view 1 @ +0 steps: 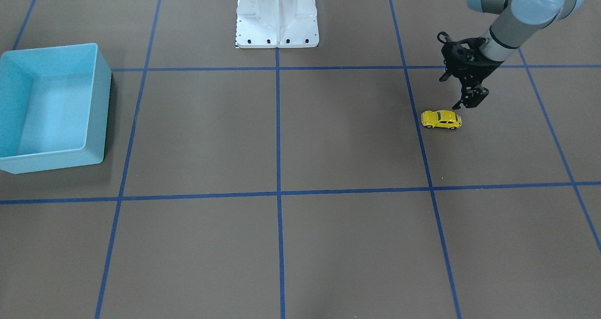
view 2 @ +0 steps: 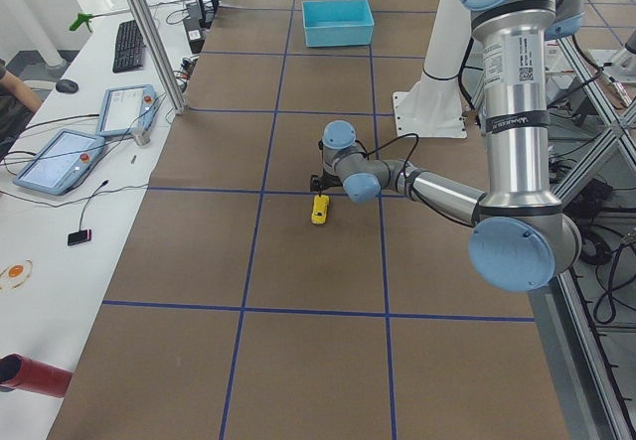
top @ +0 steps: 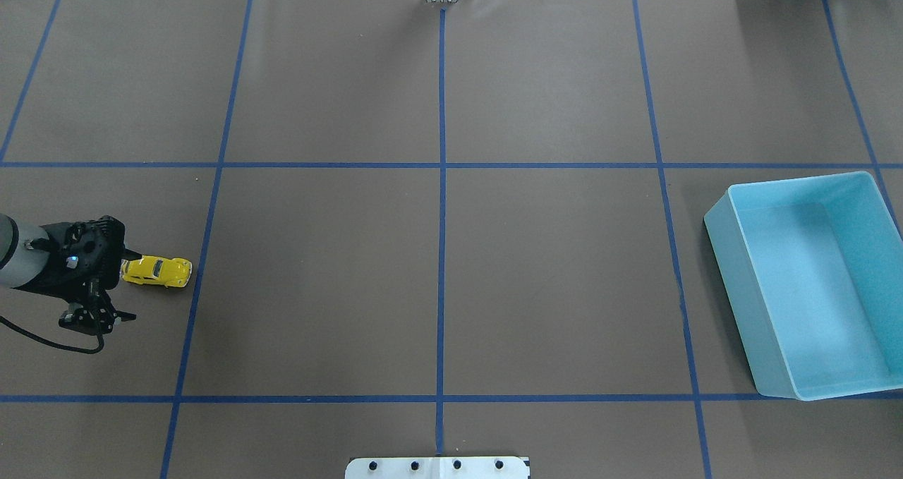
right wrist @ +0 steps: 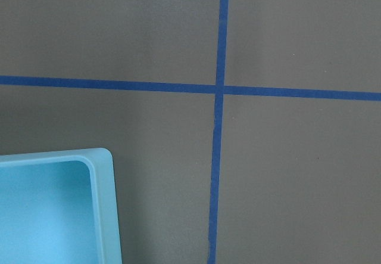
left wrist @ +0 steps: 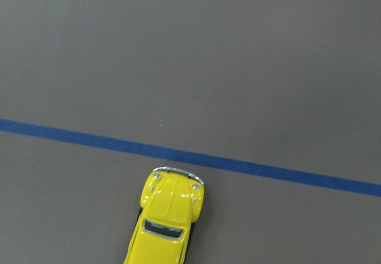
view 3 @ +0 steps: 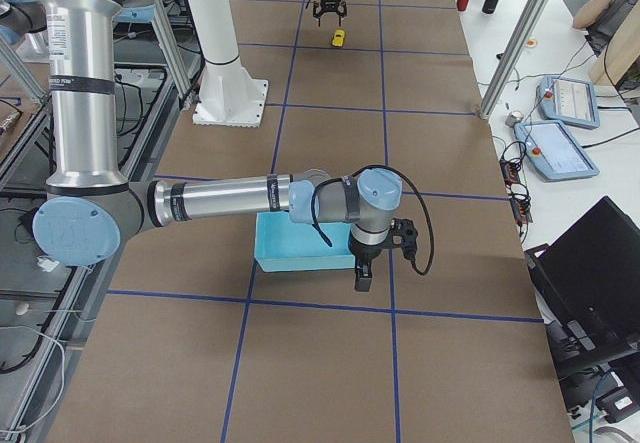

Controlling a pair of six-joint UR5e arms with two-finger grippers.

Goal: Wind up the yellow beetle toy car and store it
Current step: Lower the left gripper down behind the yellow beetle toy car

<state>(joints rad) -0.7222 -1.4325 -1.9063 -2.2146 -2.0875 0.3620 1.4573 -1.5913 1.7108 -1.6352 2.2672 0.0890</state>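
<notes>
Near the desk's (top: 550,281) left edge, the left gripper (view 1: 458,93) hangs with its fingers spread and nothing between them. The yellow beetle toy car (view 1: 441,119) stands on its wheels just beside that gripper, on the side toward the desk's middle. In the left wrist view one rounded end of the car points at a blue tape line (left wrist: 238,165) and stops just short of it. Near the right edge sits the light blue bin (top: 742,288), and inside it we see only its bare floor. The right gripper (view 3: 362,273) hangs just beside the bin; we cannot tell how its fingers stand. The label strip on the left arm (view 2: 522,73) is too small to read.
</notes>
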